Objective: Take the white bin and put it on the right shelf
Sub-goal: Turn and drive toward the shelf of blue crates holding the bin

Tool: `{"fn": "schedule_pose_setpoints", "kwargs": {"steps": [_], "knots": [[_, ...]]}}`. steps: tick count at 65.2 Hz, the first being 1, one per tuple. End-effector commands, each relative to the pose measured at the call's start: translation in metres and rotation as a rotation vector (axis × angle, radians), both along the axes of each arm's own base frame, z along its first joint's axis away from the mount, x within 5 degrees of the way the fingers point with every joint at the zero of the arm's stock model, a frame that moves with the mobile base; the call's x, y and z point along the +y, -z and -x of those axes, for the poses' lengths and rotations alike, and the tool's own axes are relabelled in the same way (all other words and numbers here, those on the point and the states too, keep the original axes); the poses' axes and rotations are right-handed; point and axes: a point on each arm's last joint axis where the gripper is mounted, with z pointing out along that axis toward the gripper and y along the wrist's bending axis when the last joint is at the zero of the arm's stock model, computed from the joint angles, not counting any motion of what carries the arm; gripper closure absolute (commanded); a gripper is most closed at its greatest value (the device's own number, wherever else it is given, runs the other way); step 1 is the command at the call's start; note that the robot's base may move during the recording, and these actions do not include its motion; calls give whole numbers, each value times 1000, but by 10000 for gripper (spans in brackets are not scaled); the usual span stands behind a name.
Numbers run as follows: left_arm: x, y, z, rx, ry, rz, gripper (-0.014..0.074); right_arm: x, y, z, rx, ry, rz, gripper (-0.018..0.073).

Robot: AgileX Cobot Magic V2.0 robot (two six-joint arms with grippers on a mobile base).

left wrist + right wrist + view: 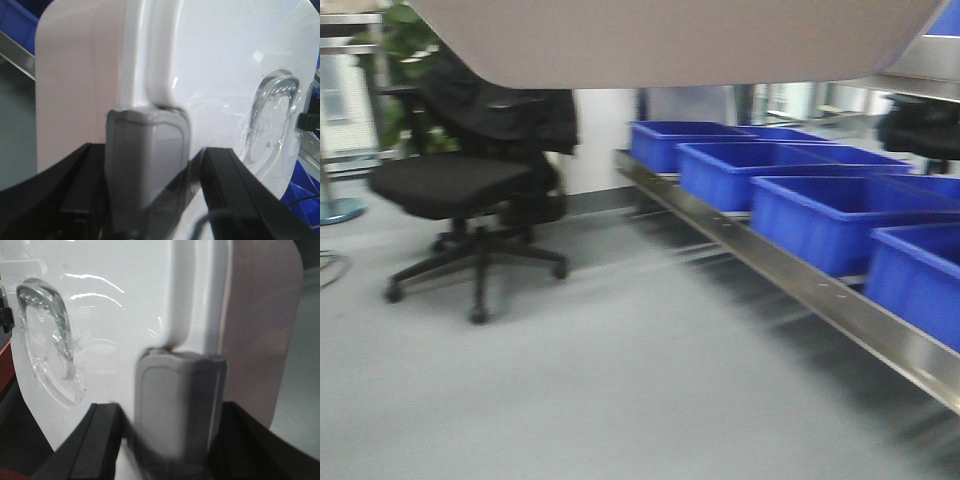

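STEP: carrying; bin aloft, near | LEFT: left gripper clamped across bin's grey latch | RIGHT: right gripper clamped across opposite latch | NEXT: shelf at right carries crates; likely needs free tier, level set-down.

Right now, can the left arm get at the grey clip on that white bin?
Probably yes: the grey clip on the white bin sits between the left gripper's black fingers, nothing blocking.
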Motion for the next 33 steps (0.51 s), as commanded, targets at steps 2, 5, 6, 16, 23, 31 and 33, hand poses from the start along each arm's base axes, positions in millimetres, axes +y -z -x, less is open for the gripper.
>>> {"fn": "schedule_pose_setpoints", "kwargs": {"steps": [2, 5, 6, 16, 23, 31, 33], "knots": [[-11, -31, 21, -51, 131, 182, 335, 14, -21, 15, -51, -147, -131, 136], [-11, -31, 21, -51, 131, 182, 335, 14, -21, 15, -51, -147, -131, 136], [-11, -31, 21, -51, 131, 182, 335, 14, -21, 15, -51, -147, -131, 136], [-11, -31, 21, -51, 131, 182, 335, 14, -21, 15, -51, -147, -131, 136], [-11, -31, 21, -51, 131, 182, 335, 14, -21, 15, -51, -147, -131, 136], [-11, -31, 21, -51, 131, 182, 335, 14, -21, 15, -51, -147, -131, 136], [-11, -31, 21, -51, 131, 182, 335, 14, -21, 15, -51, -147, -131, 136]]}}
